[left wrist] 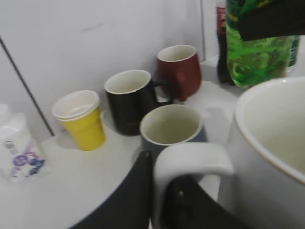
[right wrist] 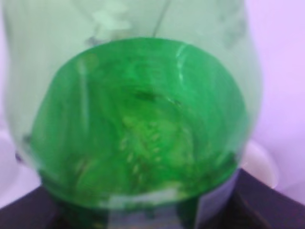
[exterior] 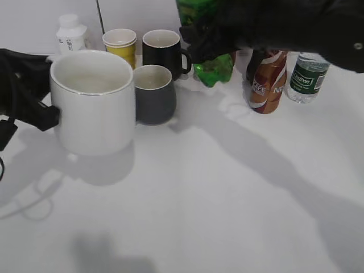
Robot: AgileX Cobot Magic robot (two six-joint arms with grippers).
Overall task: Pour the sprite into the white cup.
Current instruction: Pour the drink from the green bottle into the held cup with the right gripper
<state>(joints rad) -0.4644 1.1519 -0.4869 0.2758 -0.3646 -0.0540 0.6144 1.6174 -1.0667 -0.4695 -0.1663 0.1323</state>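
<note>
At nine o'clock above the bench [exterior: 227,216] hangs the white cup [exterior: 94,108], upright with its mouth open to the ceiling. The left tool [left wrist: 159,191] is clamped on the cup's handle [left wrist: 190,160]; in the left wrist view its dark fingers [left wrist: 131,200] sit on either side of the white loop. In the exterior view the left arm [exterior: 20,91] reaches in from the nine o'clock edge and meets the cup at its side.

Up at twelve to one o'clock, the sprite [exterior: 213,68] hangs above the bench with its green base clear of the surface. The right tool [exterior: 213,37] is closed around the bottle's body, a black mass across its middle. The right wrist view is filled by the green bottle, blurred, with dark finger edges low in the corners.

Behind the raised white cup, to its right, a grey mug [exterior: 152,94] stands on the bench, apart from it. Behind are a black mug [exterior: 164,54], a yellow cup [exterior: 120,46] and a small white bottle [exterior: 70,34]. A brown bottle [exterior: 267,82] and a clear water bottle [exterior: 306,77] stand at two o'clock. A dark red mug [left wrist: 180,71] shows in the left wrist view.
</note>
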